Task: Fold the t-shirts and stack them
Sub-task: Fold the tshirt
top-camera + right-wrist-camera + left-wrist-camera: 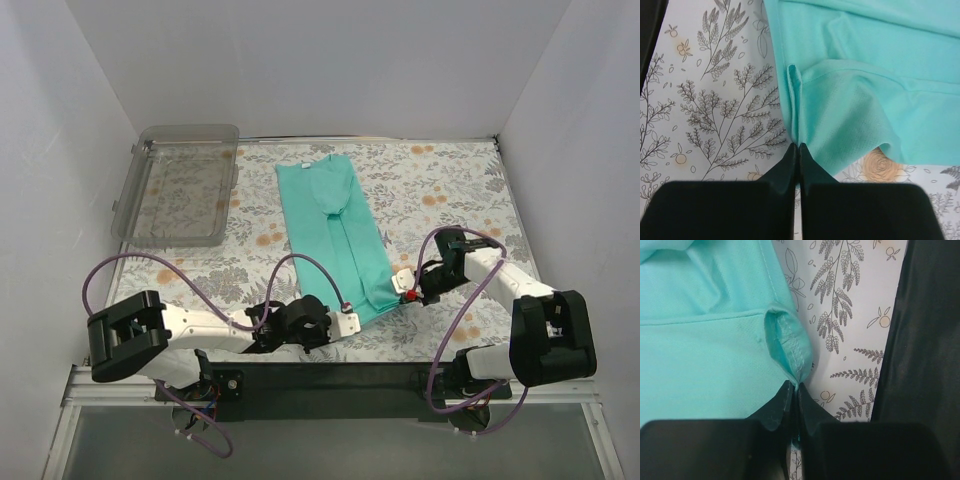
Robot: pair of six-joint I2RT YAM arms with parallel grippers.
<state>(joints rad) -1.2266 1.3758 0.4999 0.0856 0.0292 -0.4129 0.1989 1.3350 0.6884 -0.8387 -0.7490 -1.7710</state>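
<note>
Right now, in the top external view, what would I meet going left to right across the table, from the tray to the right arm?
clear plastic tray → left gripper → near hem of the teal t-shirt → right gripper

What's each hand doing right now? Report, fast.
Left hand: closed, pinching the t-shirt at a bottom hem corner.
Right hand: closed, pinching the t-shirt at its other bottom corner.

Robot lab booth, white walls [300, 60]

Clear plastic tray [178, 188], floral tablecloth [452, 198], white walls [300, 60]
</note>
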